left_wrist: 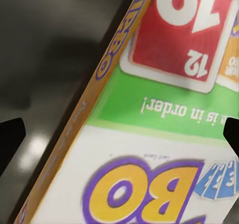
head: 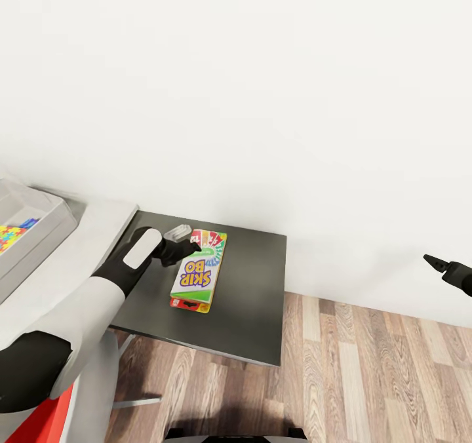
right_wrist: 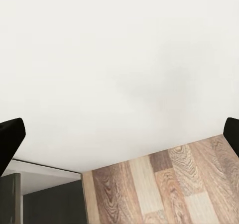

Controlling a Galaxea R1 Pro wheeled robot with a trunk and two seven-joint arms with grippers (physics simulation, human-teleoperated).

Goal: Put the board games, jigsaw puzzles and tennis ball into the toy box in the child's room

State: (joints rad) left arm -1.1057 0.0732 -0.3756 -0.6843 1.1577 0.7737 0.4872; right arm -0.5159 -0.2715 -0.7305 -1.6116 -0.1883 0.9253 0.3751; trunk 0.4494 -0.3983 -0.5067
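**Left arm over the Skip-Bo box on the dark desk section**

In the head view, at about 9 o'clock, sits the shallow light-grey toy box (head: 49, 223) with sloping sides, on the light-grey top of the L-shaped table (head: 98, 233). Inside it, a patch of a bright multicoloured jigsaw puzzle (head: 13, 236) shows at the frame's edge.

Toward the centre, the white-and-black left arm reaches from 7 o'clock out over the dark-grey section of the table. Its left gripper (head: 178, 245) is at the far end of the long white, red and green "Skip-Bo" board game (head: 198, 271), a flat cardboard box lying on the dark top, its length running roughly from 12 to 6 o'clock. The left wrist view looks closely down on the box's printed lid and orange side edge (left_wrist: 149, 134); the two dark fingertips (left_wrist: 10, 142) stand wide apart at opposite edges of that picture, one over the dark table and one over the lid, so the jaws are spread and not closed on the box.

At 3 o'clock in the head view, the dark right gripper (head: 438, 267) hangs over the wood-plank floor (head: 367, 364), well apart from the table. In the right wrist view its fingertips (right_wrist: 11, 139) are likewise far apart, facing the white wall (right_wrist: 119, 59) and the floor.
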